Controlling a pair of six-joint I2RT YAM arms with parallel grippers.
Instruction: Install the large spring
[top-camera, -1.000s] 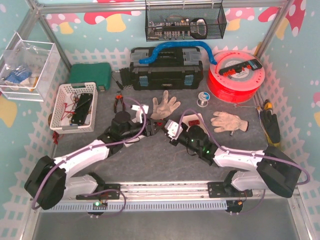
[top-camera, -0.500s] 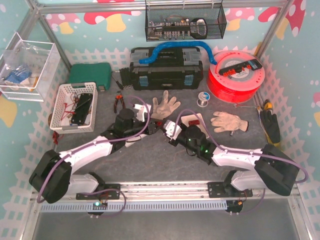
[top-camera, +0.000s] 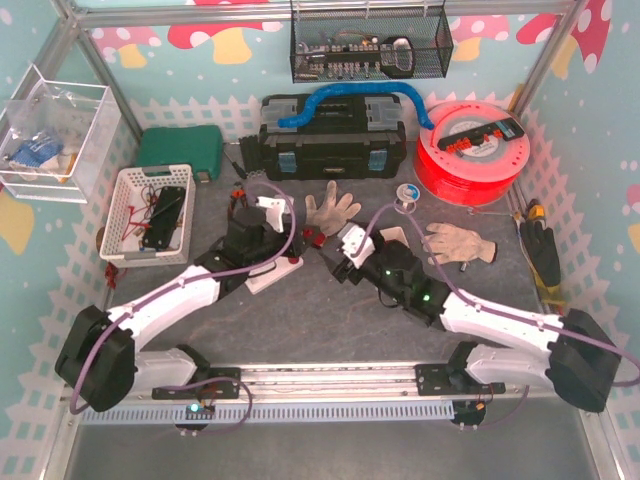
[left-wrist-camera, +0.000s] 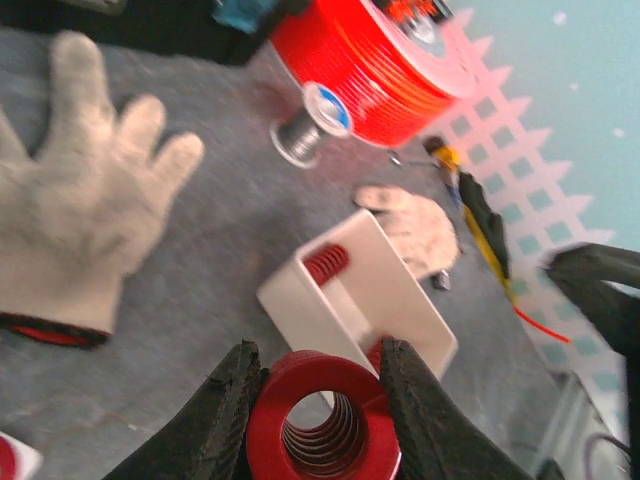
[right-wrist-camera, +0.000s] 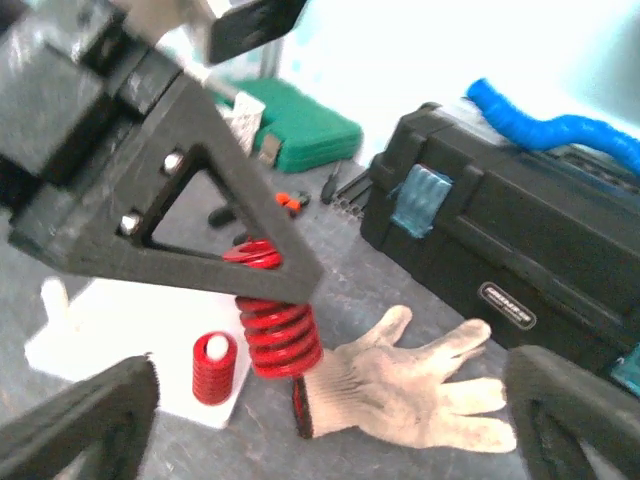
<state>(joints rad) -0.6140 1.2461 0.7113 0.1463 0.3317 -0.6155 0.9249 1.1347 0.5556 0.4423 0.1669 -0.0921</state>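
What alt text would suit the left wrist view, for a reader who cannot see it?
Two black fingers grip a large red spring, seen end-on, at bottom centre. Beyond it, a white bracket holding a smaller red spring lies on the grey mat, a work glove at left, a red spool at top.

Your top view: high over pale glove (top-camera: 328, 210), looking down. Wrist views: low, close, both catch that glove.

The left tool (left-wrist-camera: 321, 398) is swinging back and leftward, carrying the large red coil spring (left-wrist-camera: 325, 432), just taken over from the right tool. The right tool (right-wrist-camera: 328, 422) is pulling away rightward.
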